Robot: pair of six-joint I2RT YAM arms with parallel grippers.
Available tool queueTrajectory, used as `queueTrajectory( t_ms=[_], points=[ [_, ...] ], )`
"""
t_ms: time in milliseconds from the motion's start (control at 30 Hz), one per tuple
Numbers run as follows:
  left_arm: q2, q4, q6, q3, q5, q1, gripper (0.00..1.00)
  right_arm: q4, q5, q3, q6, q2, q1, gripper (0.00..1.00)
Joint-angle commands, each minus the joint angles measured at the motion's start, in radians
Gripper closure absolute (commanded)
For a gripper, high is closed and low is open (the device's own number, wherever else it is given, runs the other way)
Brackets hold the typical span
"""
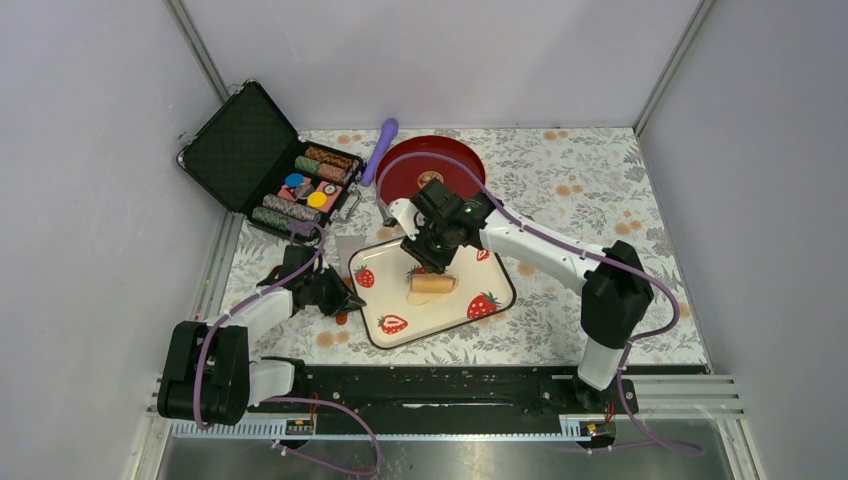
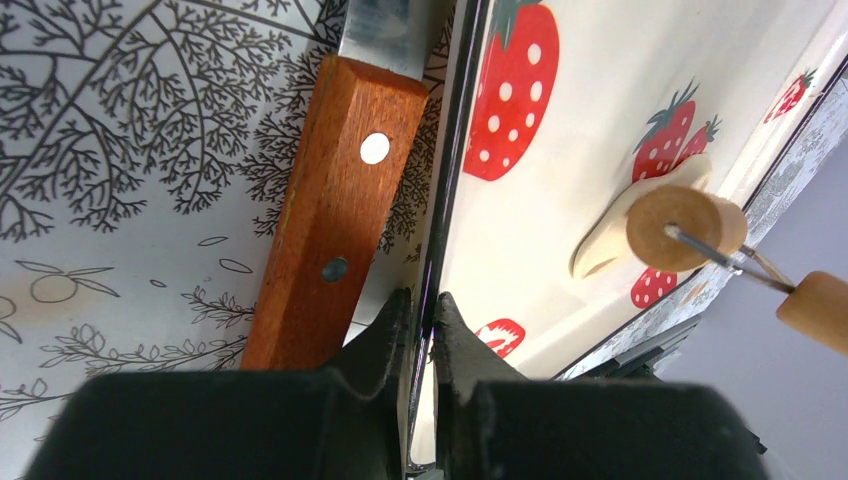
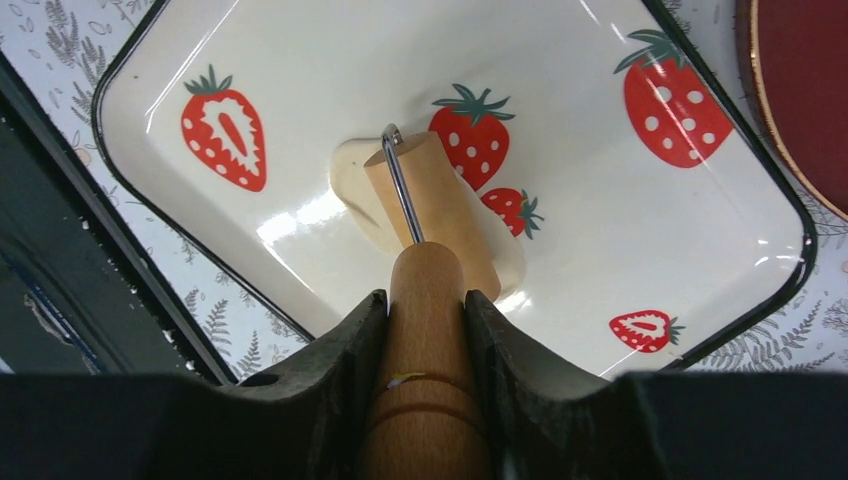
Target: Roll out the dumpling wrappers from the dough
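The dough point(image 3: 352, 178) is a pale flattened lump on the strawberry-printed tray point(image 3: 620, 230), partly under the wooden roller point(image 3: 440, 205). My right gripper point(image 3: 425, 296) is shut on the roller's wooden handle, with the drum resting on the dough. In the top view the roller point(image 1: 432, 284) lies mid-tray, with the dough point(image 1: 417, 298) just in front of it. My left gripper point(image 2: 422, 302) is shut on the tray's left rim point(image 2: 452, 180). The left wrist view shows the roller's end point(image 2: 685, 228) over the dough point(image 2: 598, 252). No round wrapper disc shows.
A scraper with a wooden handle point(image 2: 330, 210) lies on the patterned cloth just left of the tray. A red plate point(image 1: 430, 165) and a purple tool point(image 1: 380, 148) lie behind the tray. An open black case of chips point(image 1: 270, 160) stands at the back left.
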State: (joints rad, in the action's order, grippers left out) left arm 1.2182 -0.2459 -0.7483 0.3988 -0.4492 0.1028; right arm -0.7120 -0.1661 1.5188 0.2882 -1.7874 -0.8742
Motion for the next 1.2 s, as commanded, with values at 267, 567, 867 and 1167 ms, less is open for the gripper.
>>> queueTrajectory(
  t_ms=[267,567,867,1167],
  points=[
    [0.020,-0.047,0.004,-0.002,0.108,-0.014,1.00,0.040,-0.008,-0.150,0.036,-0.018,0.020,1.00],
    [0.030,-0.041,0.003,0.003,0.107,-0.014,1.00,0.039,-0.032,-0.267,0.018,0.007,0.018,1.00],
    [0.032,-0.041,0.001,0.003,0.105,-0.014,1.00,-0.043,-0.059,-0.230,0.008,-0.075,0.002,1.00],
    [0.033,-0.042,0.000,0.003,0.106,-0.014,1.00,-0.051,-0.094,-0.287,-0.013,-0.080,-0.025,1.00]
  ],
)
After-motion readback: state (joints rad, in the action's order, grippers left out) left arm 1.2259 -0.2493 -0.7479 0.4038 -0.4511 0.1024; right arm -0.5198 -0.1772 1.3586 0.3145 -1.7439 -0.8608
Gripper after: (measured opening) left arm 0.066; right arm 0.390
